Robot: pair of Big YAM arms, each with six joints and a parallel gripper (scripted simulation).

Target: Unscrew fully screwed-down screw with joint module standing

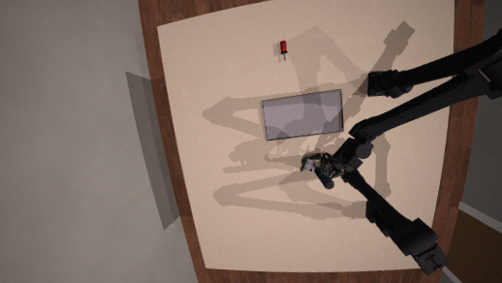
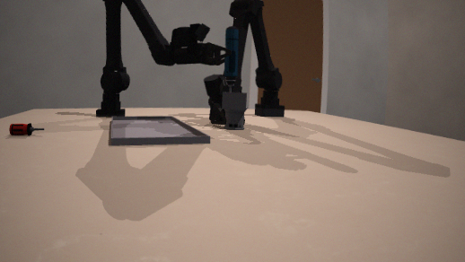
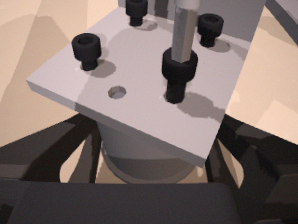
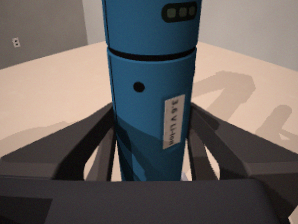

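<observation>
Blue screwdriver (image 1: 328, 183) (image 2: 232, 51) (image 4: 150, 110), its bit (image 3: 183, 40) in a raised screw (image 3: 179, 69).
Our right hand (image 2: 227, 55) (image 4: 151, 111) clamps it; our left hand (image 2: 230, 118) (image 3: 151, 112) clamps the joint module (image 2: 235, 122) (image 3: 145, 152).

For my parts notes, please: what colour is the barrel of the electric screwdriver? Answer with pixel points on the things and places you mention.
The barrel (image 2: 232, 53) (image 4: 150, 115) is blue, with a black ring; the right wrist view shows it best.

The driver bit's tip (image 3: 183, 52) is hidden inside the screw head (image 3: 179, 67) beneath it.

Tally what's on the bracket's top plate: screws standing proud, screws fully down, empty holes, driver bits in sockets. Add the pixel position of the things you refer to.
Screws standing proud (image 3: 86, 49): 4
Screws fully down: 0
Empty holes (image 3: 117, 92): 1
Driver bits in sockets (image 3: 183, 37): 1
Total: 6
</observation>
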